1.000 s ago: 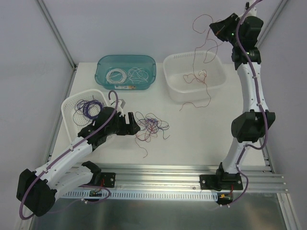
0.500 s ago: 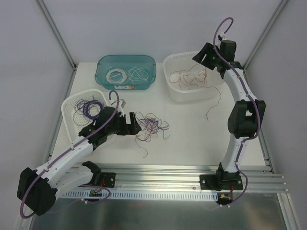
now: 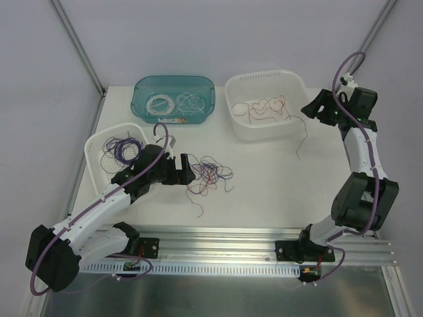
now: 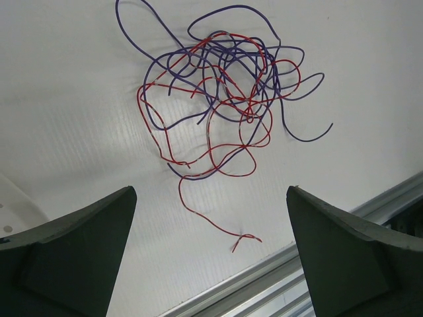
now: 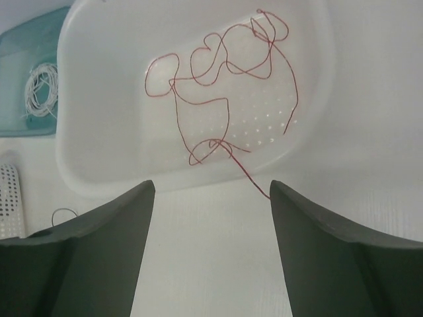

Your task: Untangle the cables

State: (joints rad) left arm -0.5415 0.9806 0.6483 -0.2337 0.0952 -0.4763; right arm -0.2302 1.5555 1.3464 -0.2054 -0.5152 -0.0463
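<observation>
A tangle of red and dark purple cables (image 3: 208, 175) lies on the white table; the left wrist view shows the tangle (image 4: 225, 86) just ahead of the fingers. My left gripper (image 3: 188, 170) sits at its left edge, open and empty (image 4: 211, 191). One long red cable (image 3: 264, 109) lies looped in the white tub (image 3: 291, 82), and its tail runs over the rim onto the table. My right gripper (image 3: 316, 109) hovers right of the tub, open and holding nothing (image 5: 211, 185). The red cable (image 5: 218, 72) runs out of sight behind its right finger.
A teal bin (image 3: 175, 80) at the back holds white cables (image 3: 162, 104). A white perforated basket (image 3: 99, 139) at the left holds purple cables (image 3: 119, 148). The aluminium rail (image 3: 225, 238) runs along the near table edge.
The right arm swung down from high above the tub to its right side; its jaws opened and let go of the red cable, which dropped into the tub. The left jaws widened slightly.
</observation>
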